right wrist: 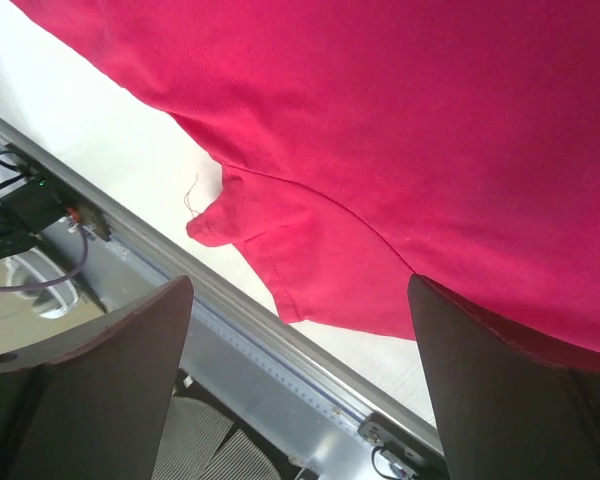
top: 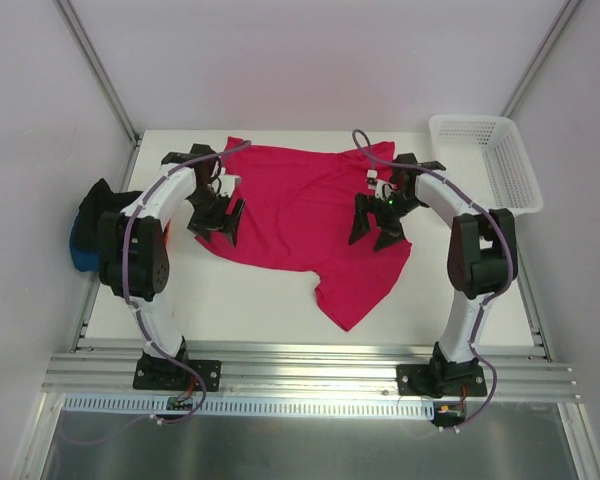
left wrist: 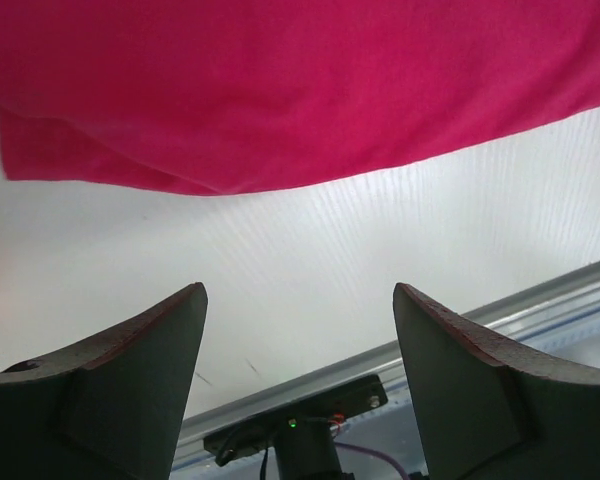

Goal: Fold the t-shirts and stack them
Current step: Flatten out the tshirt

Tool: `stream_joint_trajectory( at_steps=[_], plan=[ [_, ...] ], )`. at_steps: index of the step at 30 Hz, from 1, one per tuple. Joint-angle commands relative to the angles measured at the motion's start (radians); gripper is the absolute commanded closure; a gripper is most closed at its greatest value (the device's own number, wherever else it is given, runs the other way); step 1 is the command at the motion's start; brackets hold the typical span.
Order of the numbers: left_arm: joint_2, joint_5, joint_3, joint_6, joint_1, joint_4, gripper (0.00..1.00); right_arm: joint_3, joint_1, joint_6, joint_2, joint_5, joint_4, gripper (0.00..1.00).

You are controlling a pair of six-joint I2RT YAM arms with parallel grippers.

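Observation:
A crimson-pink t-shirt (top: 300,215) lies mostly flat on the white table (top: 230,300), one corner trailing toward the front edge. My left gripper (top: 218,232) hovers over its left edge, open and empty. In the left wrist view the left gripper (left wrist: 297,290) has bare table between its fingers, with the t-shirt (left wrist: 300,90) beyond them. My right gripper (top: 375,238) stands open above the shirt's right side. In the right wrist view the right gripper (right wrist: 300,282) holds nothing, and the t-shirt (right wrist: 400,130) with a sleeve (right wrist: 280,250) lies under it.
A black t-shirt (top: 105,200) and a blue one (top: 80,250) are heaped at the table's left edge, behind the left arm. A white mesh basket (top: 485,160) sits at the back right. A metal rail (top: 310,365) runs along the front.

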Motion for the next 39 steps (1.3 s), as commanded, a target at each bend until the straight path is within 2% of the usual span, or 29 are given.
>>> stream_joint_trajectory(
  at_steps=[1,14,22,31,39],
  plan=[
    [0.044,0.083,0.008,-0.022,-0.001,-0.068,0.25,0.056,-0.027,0.033,0.023,-0.065,-0.010,0.07],
    [0.244,0.095,0.104,-0.024,0.048,-0.069,0.26,0.246,-0.067,0.078,0.193,-0.068,0.027,0.07],
    [0.221,0.061,0.117,0.008,0.108,-0.072,0.25,0.239,-0.076,0.089,0.222,-0.065,0.041,0.07],
    [0.354,0.058,0.239,0.002,0.114,-0.072,0.25,0.306,-0.072,0.079,0.267,-0.019,0.038,0.08],
    [0.327,0.051,0.132,0.004,0.128,-0.080,0.27,0.251,-0.078,0.058,0.236,-0.002,0.056,0.07]
  ],
)
